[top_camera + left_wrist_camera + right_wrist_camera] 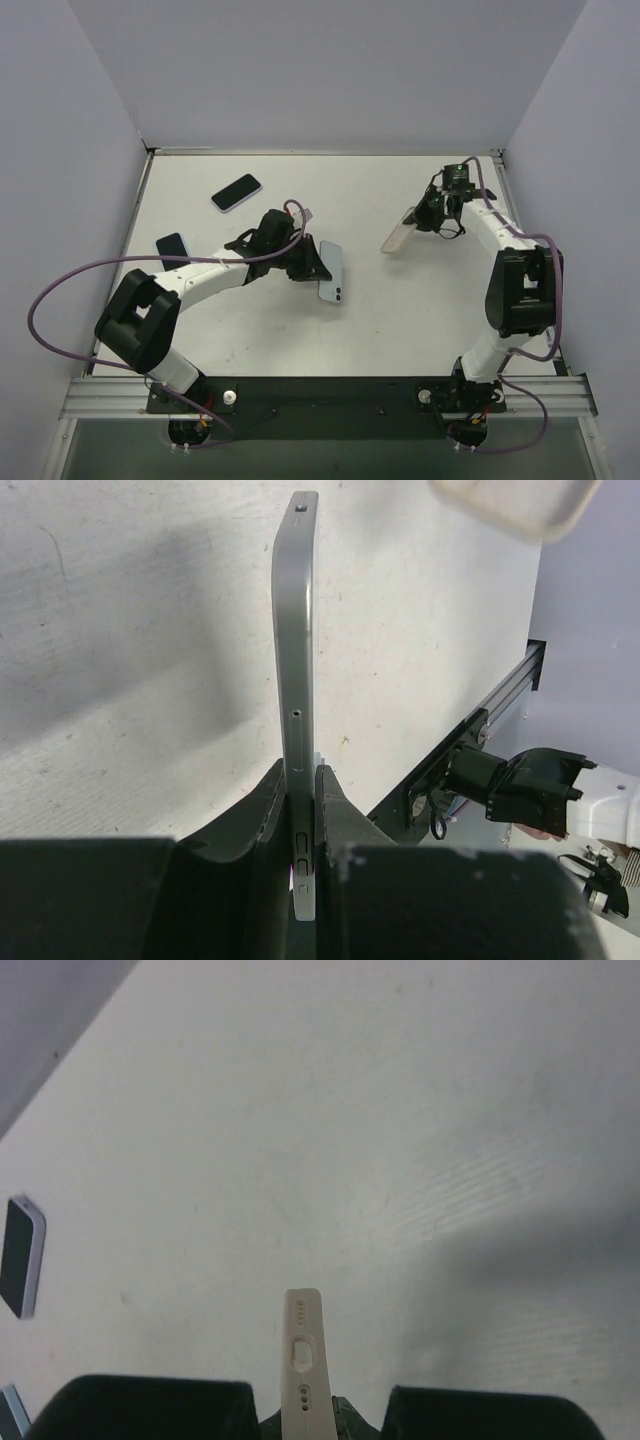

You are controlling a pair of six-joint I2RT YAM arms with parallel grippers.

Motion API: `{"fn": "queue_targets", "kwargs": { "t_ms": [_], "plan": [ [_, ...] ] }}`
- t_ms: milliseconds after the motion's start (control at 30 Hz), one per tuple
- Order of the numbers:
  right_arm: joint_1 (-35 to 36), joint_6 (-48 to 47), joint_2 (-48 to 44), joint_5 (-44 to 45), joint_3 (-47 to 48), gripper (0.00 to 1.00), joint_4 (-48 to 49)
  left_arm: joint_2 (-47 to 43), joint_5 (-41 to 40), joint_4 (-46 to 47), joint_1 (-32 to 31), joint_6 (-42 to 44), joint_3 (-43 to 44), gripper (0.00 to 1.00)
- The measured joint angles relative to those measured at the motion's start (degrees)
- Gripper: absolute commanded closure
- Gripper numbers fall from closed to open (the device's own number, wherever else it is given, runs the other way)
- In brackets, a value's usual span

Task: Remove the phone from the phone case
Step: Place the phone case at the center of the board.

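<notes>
My left gripper (305, 262) is shut on the phone (333, 272), a pale blue-grey handset whose camera corner points toward the near edge. The left wrist view has the phone (296, 660) edge-on, clamped between both jaws of the left gripper (300, 775), side buttons showing. Over at the right, my right gripper (432, 218) is shut on the beige phone case (400, 232), held above the table and apart from the phone. In the right wrist view the case (303, 1350) stands edge-on with its port cutouts facing the camera, rising from the right gripper (310, 1425). A corner of the case (510, 505) shows in the left wrist view.
Two other phones lie on the table at the left: one with a pale rim (236, 192) at the back, a dark one (172, 246) beside the left arm. The pale-rimmed phone (22, 1257) also appears in the right wrist view. Grey walls enclose the table.
</notes>
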Motion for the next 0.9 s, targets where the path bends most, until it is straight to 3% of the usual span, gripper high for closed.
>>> {"fn": "queue_targets", "kwargs": {
  "t_ms": [133, 367, 600, 633, 733, 833, 867, 900],
  "plan": [
    [-7.7, 2.8, 6.9, -0.5, 6.9, 1.00, 5.9, -0.1, 1.5, 0.6, 0.4, -0.3, 0.0, 1.00],
    [-19.2, 12.6, 16.4, -0.5, 9.7, 1.00, 20.5, -0.1, 4.2, 0.7, 1.3, 0.4, 0.5, 1.00],
    [-20.2, 14.7, 21.6, 2.1, 11.0, 0.94, 22.4, -0.1, 6.0, 1.0, 2.1, 0.5, 1.9, 1.00],
    [-19.8, 14.8, 21.6, 2.2, 10.3, 0.81, 23.0, 0.0, 6.3, 1.1, 2.3, 0.5, 2.0, 1.00],
    [-19.0, 15.2, 21.7, 1.9, 8.3, 0.58, 23.7, 0.7, 7.1, 1.9, 2.8, 0.3, 2.4, 1.00],
    [-18.4, 15.1, 21.8, 2.8, 7.6, 0.43, 21.0, 1.5, 7.4, 2.8, 2.9, 0.0, 2.7, 1.00],
    [-18.4, 15.5, 21.7, 3.2, 7.6, 0.31, 20.3, 1.6, 7.4, 2.9, 2.9, 0.0, 2.7, 1.00],
    [-18.4, 15.3, 21.2, 4.4, 7.6, 0.27, 19.6, 1.6, 7.4, 2.8, 2.9, -0.1, 2.7, 1.00]
  ]
}}
